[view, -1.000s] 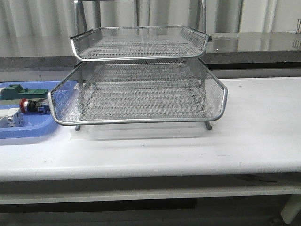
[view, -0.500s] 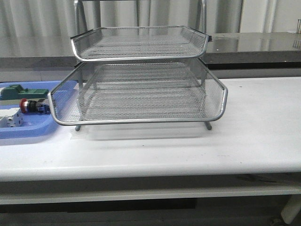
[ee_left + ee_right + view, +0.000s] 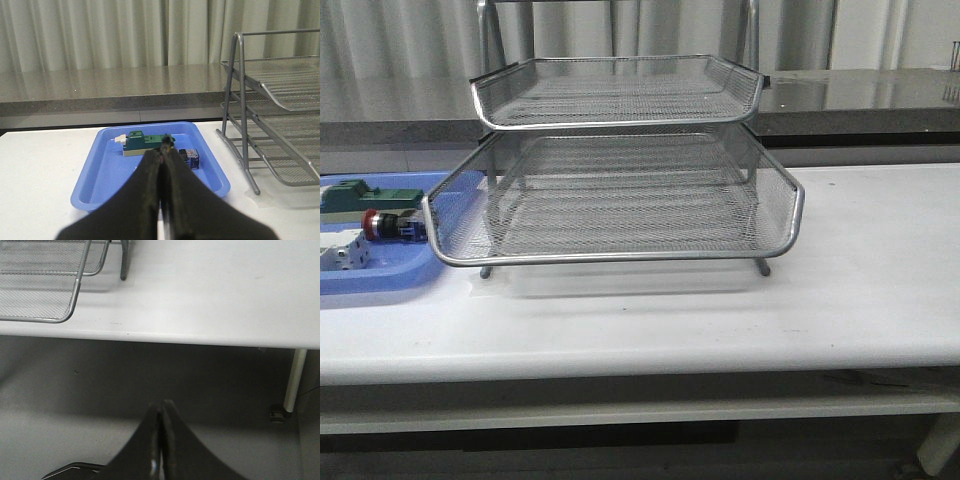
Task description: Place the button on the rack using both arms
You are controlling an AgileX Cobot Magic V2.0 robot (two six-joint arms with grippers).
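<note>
Button (image 3: 390,225) in tray (image 3: 380,275) — left of rack (image 3: 620,190).

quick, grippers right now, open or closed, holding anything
Left gripper: closed, fingers pressed together, holding nothing.
Right gripper: closed, fingers pressed together, holding nothing.

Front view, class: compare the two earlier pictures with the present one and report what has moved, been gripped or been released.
Nothing visibly changed. The button lies in the blue tray beside the green block and white block, as before; the rack stands on the same spot on the table. No arm or claw enters the front view in any of the three pictures.
</note>
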